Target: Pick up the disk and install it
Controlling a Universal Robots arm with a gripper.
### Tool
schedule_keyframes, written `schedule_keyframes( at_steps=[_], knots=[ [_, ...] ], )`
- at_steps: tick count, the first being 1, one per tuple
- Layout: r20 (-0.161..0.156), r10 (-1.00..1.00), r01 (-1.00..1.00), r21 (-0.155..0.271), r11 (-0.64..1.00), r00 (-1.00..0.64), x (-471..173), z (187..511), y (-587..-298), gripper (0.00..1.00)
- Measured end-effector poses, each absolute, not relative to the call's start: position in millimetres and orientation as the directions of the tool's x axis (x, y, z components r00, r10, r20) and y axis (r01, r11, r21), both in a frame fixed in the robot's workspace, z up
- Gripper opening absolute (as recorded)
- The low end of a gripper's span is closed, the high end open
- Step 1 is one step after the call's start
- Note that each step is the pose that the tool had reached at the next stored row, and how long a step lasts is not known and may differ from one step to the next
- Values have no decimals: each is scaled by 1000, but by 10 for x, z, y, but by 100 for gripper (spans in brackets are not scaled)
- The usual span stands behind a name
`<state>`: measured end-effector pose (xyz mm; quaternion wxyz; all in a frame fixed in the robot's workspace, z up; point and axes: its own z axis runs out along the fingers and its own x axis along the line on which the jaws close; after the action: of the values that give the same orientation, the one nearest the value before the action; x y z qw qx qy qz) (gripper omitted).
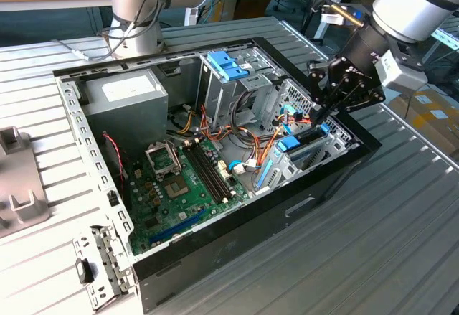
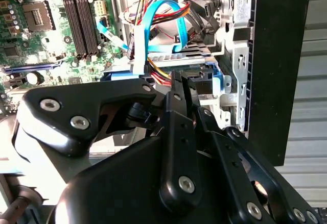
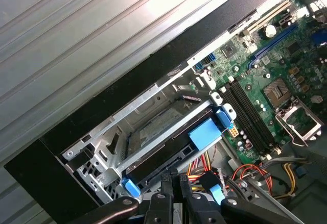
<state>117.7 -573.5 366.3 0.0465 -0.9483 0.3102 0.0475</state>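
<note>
In the exterior view, the open computer case [image 1: 215, 207] lies on its side on a ribbed metal table [image 1: 373, 243], its black wall facing the camera. Just behind that wall sits the green motherboard [image 1: 179, 186] with its memory slots [image 1: 209, 174] and an open processor socket [image 1: 162, 158].

Toward the exterior view's right, at the corner of the case, the disk [image 1: 305, 143] — a flat drive edged in light-blue plastic — sits tilted in the metal drive cage [image 1: 315, 153], its rail just beside orange and blue cables [image 1: 269, 153]. The black gripper [image 1: 319, 114] reaches down onto it from above; its fingers [image 1: 315, 110] are drawn narrow and meet the disk's upper edge. In the first wrist view the disk [image 3: 173, 142] lies along the cage [image 3: 102, 147] with a blue tab [image 3: 207, 132] on its rail, and the gripper [image 3: 173, 180] has its two fingers [image 3: 166, 183] close together, pinching the near edge of the drive. In the second wrist view the fingers [image 2: 181, 89] close on the blue-framed disk [image 2: 204, 76] beside a folded blue ribbon cable [image 2: 153, 35].

Farther back stand a blue plastic piece with two tabs [image 1: 226, 64] on the upper bay, the grey power supply [image 1: 129, 96] at the exterior view's left, and the robot's base [image 1: 140, 13].
</note>
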Motion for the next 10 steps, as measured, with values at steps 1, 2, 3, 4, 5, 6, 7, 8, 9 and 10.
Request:
schedule_keyframes(
  at_steps=[1,2,3,4,5,6,7,8,9,10],
  knots=[
    [-119,-585,-593,-59,-803,803,1176,3664,-5735,17],
    [-119,-587,-596,-59,-801,801,1177,3664,-5735,17],
    [-119,-590,-599,-59,-799,798,1176,3663,-5735,17],
    [-119,-592,-601,-59,-797,797,1177,3664,-5734,17],
    [-119,-595,-604,-59,-795,795,1177,3664,-5735,17],
    [-119,-596,-605,-59,-794,794,1177,3664,-5735,17],
    [-119,-597,-606,-59,-793,793,1177,3664,-5735,17],
    [-119,-598,-607,-59,-792,792,1177,3664,-5735,17],
    [-119,-599,-608,-59,-792,792,1177,3664,-5735,17],
    [-119,-600,-609,-59,-791,791,1177,3664,-5735,17]
  ],
)
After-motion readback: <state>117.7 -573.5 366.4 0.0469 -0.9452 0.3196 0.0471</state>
